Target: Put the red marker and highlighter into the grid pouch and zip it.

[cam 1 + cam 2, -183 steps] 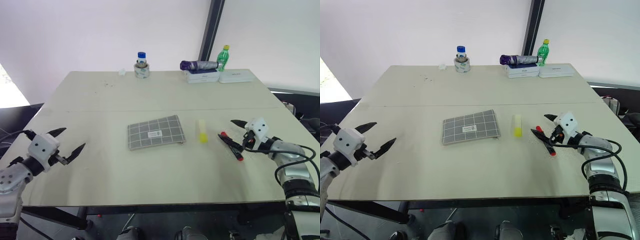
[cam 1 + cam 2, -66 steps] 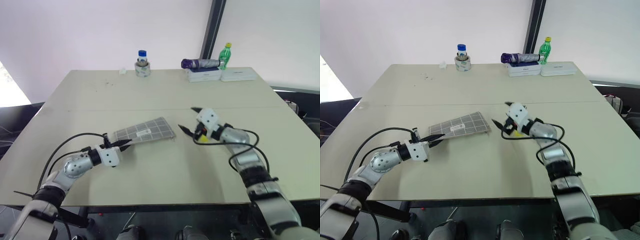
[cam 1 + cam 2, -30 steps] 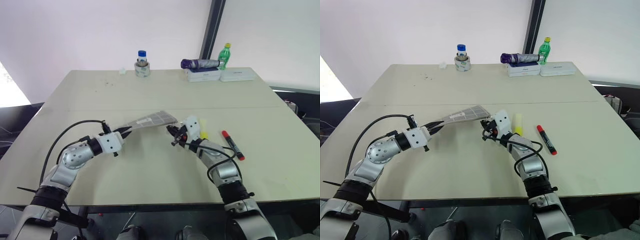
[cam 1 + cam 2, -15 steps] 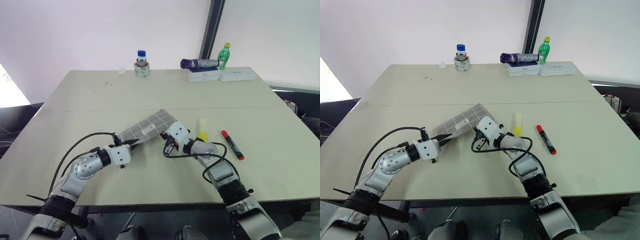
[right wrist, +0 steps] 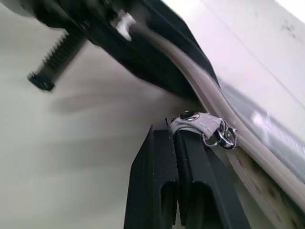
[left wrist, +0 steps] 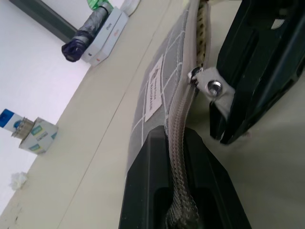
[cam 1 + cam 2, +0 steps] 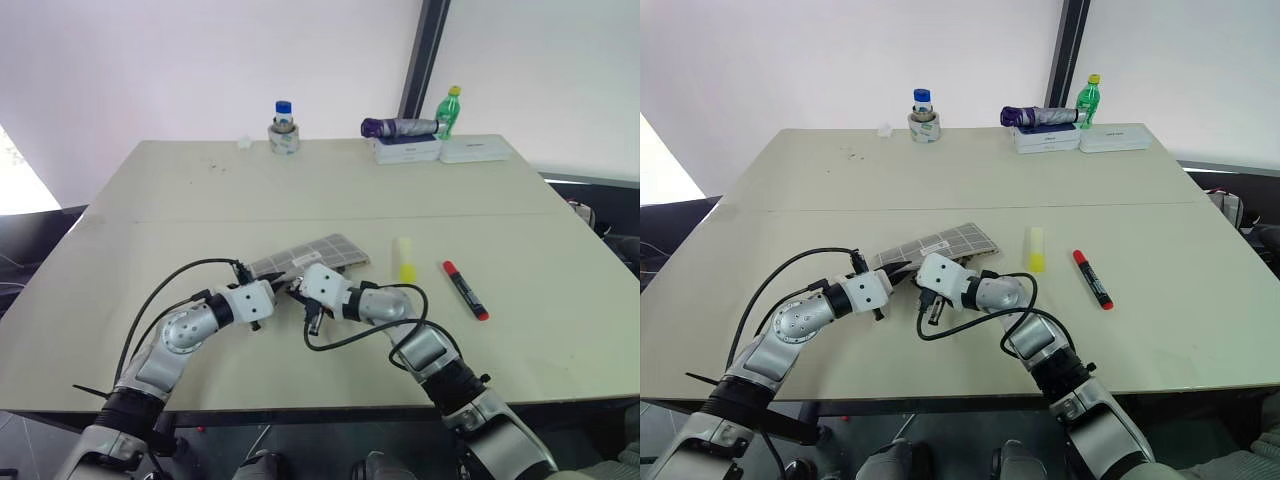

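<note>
The grid pouch (image 7: 318,250) lies just left of the table's middle, its near corner lifted. My left gripper (image 7: 278,289) is shut on the pouch's zipper edge (image 6: 177,119). Right beside it, my right gripper (image 7: 301,291) is shut on the grey zipper pull tab (image 5: 194,123), fingertips almost touching the left gripper's. The yellow highlighter (image 7: 404,262) lies on the table to the right of the pouch. Farther right lies the red marker (image 7: 462,288). Neither touches a gripper.
At the table's far edge stand a blue-capped bottle on a tape roll (image 7: 283,130), a green bottle (image 7: 451,110), and a purple folded umbrella (image 7: 398,128) on white boxes (image 7: 474,150). Black cables loop from both wrists over the near table.
My right gripper has slid left along the pouch's near edge with the zipper pull, ending beside the left gripper. The left gripper drifted right and down, and the pouch now lies with its near edge lifted.
</note>
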You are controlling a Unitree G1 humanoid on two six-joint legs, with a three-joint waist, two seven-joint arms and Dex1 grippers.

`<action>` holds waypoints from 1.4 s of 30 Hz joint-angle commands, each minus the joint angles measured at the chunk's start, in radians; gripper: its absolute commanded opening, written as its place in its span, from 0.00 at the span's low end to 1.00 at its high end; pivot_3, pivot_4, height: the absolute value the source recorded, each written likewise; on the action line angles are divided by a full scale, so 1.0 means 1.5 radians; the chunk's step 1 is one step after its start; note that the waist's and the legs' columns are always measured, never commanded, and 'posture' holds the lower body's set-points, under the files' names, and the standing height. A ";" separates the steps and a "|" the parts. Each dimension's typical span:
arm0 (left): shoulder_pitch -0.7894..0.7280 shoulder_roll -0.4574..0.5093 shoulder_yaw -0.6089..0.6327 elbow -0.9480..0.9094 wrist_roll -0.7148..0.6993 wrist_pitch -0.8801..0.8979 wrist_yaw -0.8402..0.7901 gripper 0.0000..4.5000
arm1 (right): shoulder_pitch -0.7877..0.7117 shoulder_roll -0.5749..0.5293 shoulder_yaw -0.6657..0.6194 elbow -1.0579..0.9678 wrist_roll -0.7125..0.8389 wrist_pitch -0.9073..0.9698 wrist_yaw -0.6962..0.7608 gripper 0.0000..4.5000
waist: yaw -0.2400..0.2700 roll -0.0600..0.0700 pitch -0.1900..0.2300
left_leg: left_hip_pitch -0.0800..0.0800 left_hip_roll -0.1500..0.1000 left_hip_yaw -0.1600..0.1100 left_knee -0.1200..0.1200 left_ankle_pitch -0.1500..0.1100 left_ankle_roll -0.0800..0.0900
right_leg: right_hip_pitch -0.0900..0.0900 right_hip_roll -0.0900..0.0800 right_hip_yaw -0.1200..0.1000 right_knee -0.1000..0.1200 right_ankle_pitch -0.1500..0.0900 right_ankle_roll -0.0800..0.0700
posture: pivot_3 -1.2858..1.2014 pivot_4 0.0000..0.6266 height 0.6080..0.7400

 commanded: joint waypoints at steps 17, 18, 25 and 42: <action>-0.065 0.000 -0.028 0.059 0.035 -0.043 -0.017 0.00 | -0.048 0.031 0.038 0.005 -0.012 -0.111 0.081 0.02 | 0.000 0.000 0.000 | 0.000 0.000 0.000 0.000 0.000 0.000 | 0.000 0.000 0.000 0.000 0.000 0.000 | 0.52 0.24 1.00; -0.065 0.001 -0.030 0.062 0.039 -0.048 -0.017 0.00 | -0.048 0.030 0.039 0.005 -0.010 -0.117 0.088 0.02 | 0.000 0.000 0.000 | 0.000 0.000 0.000 0.000 0.000 0.000 | 0.000 0.000 0.000 0.000 0.000 0.000 | 0.52 0.24 1.00; -0.073 -0.013 -0.039 0.070 0.042 -0.056 -0.025 0.00 | -0.034 0.042 0.050 -0.009 -0.005 -0.150 0.113 0.02 | 0.000 0.000 0.000 | 0.000 0.000 0.000 0.000 0.000 0.000 | 0.000 0.000 0.000 0.000 0.000 0.000 | 0.52 0.24 1.00; -0.064 0.004 0.018 0.076 -0.007 -0.043 -0.019 0.00 | 0.027 -0.017 -0.071 -0.098 0.114 -0.071 0.136 0.67 | 0.000 0.000 0.000 | 0.000 0.000 0.000 0.000 0.000 0.000 | 0.000 0.000 0.000 0.000 0.000 0.000 | 0.52 0.24 1.00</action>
